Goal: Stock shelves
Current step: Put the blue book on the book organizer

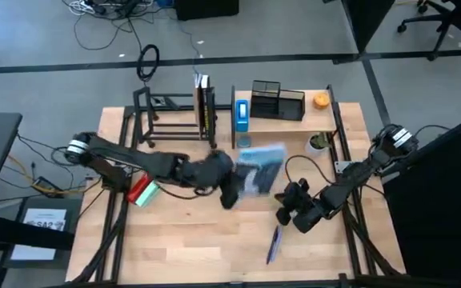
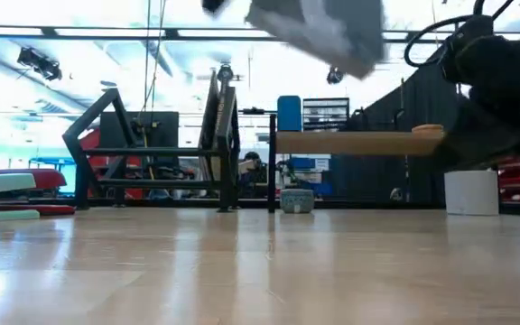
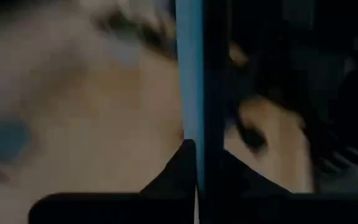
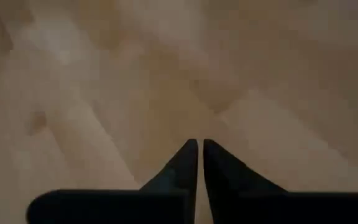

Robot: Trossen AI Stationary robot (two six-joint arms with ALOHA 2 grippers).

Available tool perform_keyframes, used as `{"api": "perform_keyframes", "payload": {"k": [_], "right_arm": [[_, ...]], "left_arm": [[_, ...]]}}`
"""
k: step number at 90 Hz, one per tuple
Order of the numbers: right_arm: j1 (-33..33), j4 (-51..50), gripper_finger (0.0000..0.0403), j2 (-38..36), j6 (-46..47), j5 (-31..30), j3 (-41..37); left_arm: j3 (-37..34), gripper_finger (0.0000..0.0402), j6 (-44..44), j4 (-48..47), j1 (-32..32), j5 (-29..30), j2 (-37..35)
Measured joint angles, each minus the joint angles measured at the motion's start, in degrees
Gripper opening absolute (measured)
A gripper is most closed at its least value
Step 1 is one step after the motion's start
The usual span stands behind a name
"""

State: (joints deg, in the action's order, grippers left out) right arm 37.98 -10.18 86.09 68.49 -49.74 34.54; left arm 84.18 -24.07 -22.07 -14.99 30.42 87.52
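A blue pen (image 1: 274,244) lies near the worktop's front edge. The left gripper (image 1: 234,186) clamps a blue-edged book (image 1: 260,170) (held aloft, mid-worktop); the right gripper (image 1: 282,214) hovers, fingers together.

You see a pale wooden bench (image 1: 206,240) with visible plank grain; from the low camera its top has a soft sheen that mirrors the room lights. The open black tube rack (image 1: 154,120) looks like matt painted metal. Beside it, the light wood-board shelf (image 1: 294,124) has a smooth, unvarnished-looking board on black metal uprights. The left pincer (image 3: 197,162) has matt dark fingers around a thin, smooth blue-edged flat item (image 3: 190,74).
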Motion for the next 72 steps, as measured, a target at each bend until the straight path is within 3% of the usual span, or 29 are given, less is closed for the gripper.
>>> {"api": "perform_keyframes", "payload": {"k": [10,24,30,42,62,72], "right_arm": [[0.66,8.35,0.0,6.31,-1.39,-4.54,0.04],[0.67,23.72,0.0,18.68,-3.08,-4.5,0.11],[0.72,30.97,0.0,23.77,-4.47,-6.45,0.11],[1.2,37.91,0.0,28.51,-9.94,-8.53,0.19],[3.38,38.72,0.0,25.45,-12.35,-6.47,0.17],[3.6,38.61,0.0,25.48,-12.7,-6.06,0.2]], "left_arm": [[6.68,0.0001,12.55,-3.2,-1.63,19.08,-2.22],[11.41,0.0001,29.63,-3.49,-1.12,47.94,-3.33],[11.91,0.0001,33.02,-3.54,0.95,55.32,-3.58],[11.89,0.0001,28.05,-11.15,7.18,54.1,-5.09],[11.78,0.0,-2.51,-37.74,22.72,41.55,-6.28],[8.57,0.0,-10.12,-42.64,28.93,36.04,-6.15]]}}
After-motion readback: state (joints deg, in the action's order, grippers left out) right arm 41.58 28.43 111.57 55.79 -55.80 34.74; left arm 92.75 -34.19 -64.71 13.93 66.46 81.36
